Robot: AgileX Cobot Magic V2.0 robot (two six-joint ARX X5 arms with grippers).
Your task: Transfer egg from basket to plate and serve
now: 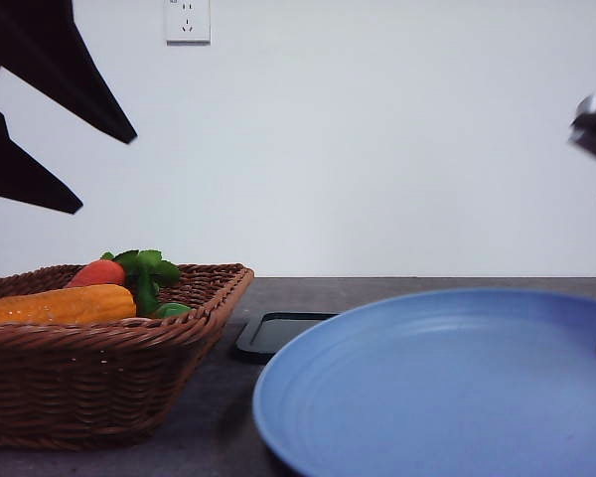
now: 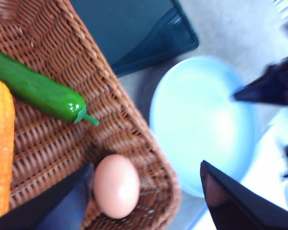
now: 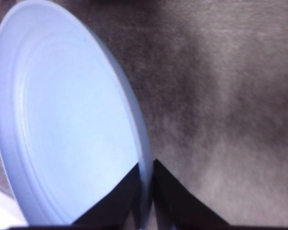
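The pinkish-brown egg (image 2: 116,186) lies in a corner of the brown wicker basket (image 2: 53,143), just inside the rim. My left gripper (image 2: 146,166) hangs open above it, one finger beside the egg and the other past the rim. In the front view, the left gripper (image 1: 107,174) is high above the basket (image 1: 99,368), and the egg is hidden there. The light blue plate (image 1: 447,388) sits to the right of the basket. My right gripper (image 3: 146,165) is shut on the rim of the plate (image 3: 62,124).
The basket also holds a green pepper (image 2: 38,91), an orange corn cob (image 1: 60,303) and a red vegetable with green leaves (image 1: 99,271). A flat black tray (image 1: 278,333) lies behind, between basket and plate. Bare grey tabletop (image 3: 221,96) lies beyond the plate.
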